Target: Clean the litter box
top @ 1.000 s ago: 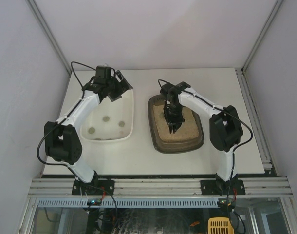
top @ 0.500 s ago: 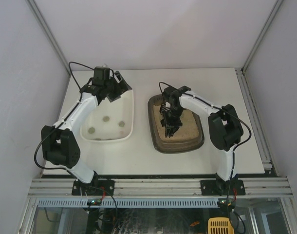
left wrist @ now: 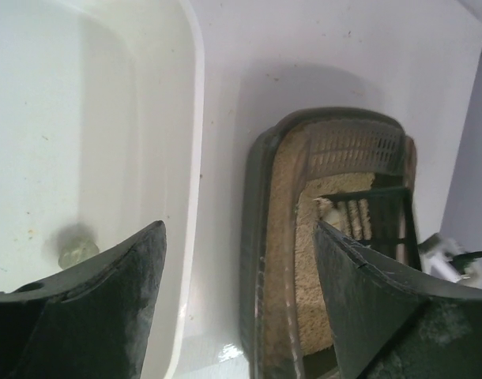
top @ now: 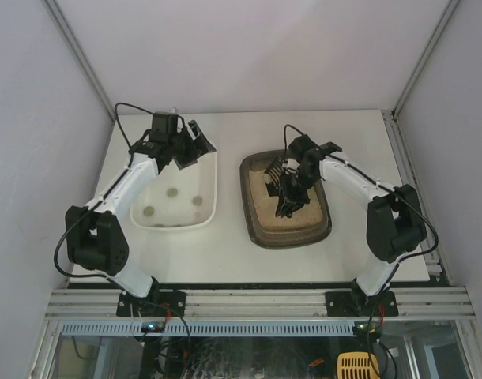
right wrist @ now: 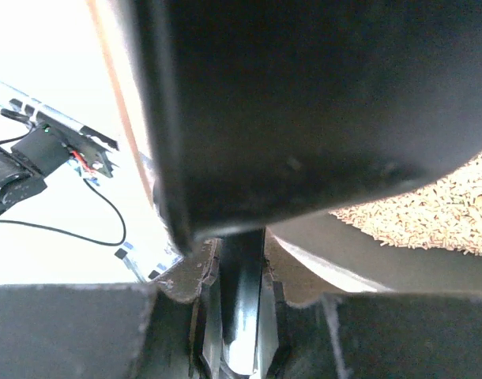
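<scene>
top external view: the litter box [top: 288,239] lies flat on the table [top: 367,253], its bed of sandy litter [top: 308,209] filling it inside the raised rim. it looks like stiff plastic, and with that much litter in it i'd judge it fairly heavy, though still apt to slide on the smooth table if shoved. the rim is the only real place to take hold of it. the litter is loose grain and would spill at any tilt.

above the far half of the litter box, a dark slotted scoop [top: 279,192] hangs over the litter. the right gripper [top: 298,180] is clamped on its handle, and the right wrist view shows the handle running between the two fingers. the scoop is light and rigid, so i'd guess it needs a firm squeeze when dragged through the litter.

to the left of the litter box, with a strip of table between them, is a white tray [top: 200,223] with three greyish clumps [top: 172,192] on its floor. the left gripper [top: 200,140] hovers over the tray corner far from the arms and nearest the litter box, fingers spread wide, holding nothing.
</scene>
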Available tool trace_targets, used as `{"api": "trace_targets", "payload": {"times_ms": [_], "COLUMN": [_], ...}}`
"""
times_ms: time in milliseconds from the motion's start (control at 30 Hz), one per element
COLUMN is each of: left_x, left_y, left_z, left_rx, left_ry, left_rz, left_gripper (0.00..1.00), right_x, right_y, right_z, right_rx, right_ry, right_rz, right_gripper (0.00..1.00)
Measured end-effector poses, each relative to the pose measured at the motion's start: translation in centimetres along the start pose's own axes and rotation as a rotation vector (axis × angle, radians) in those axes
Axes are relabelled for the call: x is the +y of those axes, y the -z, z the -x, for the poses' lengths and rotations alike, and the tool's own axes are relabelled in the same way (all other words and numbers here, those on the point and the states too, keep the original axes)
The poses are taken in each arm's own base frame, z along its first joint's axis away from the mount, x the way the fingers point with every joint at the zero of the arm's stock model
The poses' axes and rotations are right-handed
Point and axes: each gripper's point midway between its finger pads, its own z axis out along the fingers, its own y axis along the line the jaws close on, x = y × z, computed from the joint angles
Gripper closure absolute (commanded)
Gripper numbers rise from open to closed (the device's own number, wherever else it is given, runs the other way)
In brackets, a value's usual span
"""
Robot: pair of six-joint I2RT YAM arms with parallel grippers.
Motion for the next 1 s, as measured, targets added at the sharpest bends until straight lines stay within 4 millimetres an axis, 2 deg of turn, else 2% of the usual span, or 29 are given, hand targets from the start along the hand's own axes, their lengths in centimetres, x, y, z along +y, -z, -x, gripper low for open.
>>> {"api": "trace_targets", "payload": {"times_ms": [100,267,400,500,833,1000], "left_x": [0.5,1.7,2.2,2.0,4.0,4.1], "left_y": [-0.2,-0.1,1.0,1.9,1.9,1.9], "left_z": [-0.6,-1.2,-1.2,-1.0,-0.4,-0.2], "left_rx": [0.016,0.024,0.004,-0.023,-0.076,-0.083], "left_ry": [-0.038,-0.124,-0.19,-0.228,-0.287,-0.295], "left_rz": [0.004,0.022,0.026,0.012,0.091,0.096], "left_gripper": [0.22,0.22,0.23,0.23,0.23,0.23], "right_x": [0.2,-0.4,-0.7,-0.3,2.3,2.8], "right_y": [0.7,-0.2,-0.3,0.2,2.6,3.1], "right_z": [0.0,-1.0,-2.8,-3.2,-6.5,-6.8], "right_rx": [-0.029,-0.018,-0.016,-0.043,-0.318,-0.416], "right_ry": [0.006,-0.012,-0.025,-0.015,0.105,0.144], "right_rz": [0.04,0.104,0.174,0.213,0.499,0.592], "right_gripper": [1.0,1.0,1.0,1.0,1.0,1.0]}}
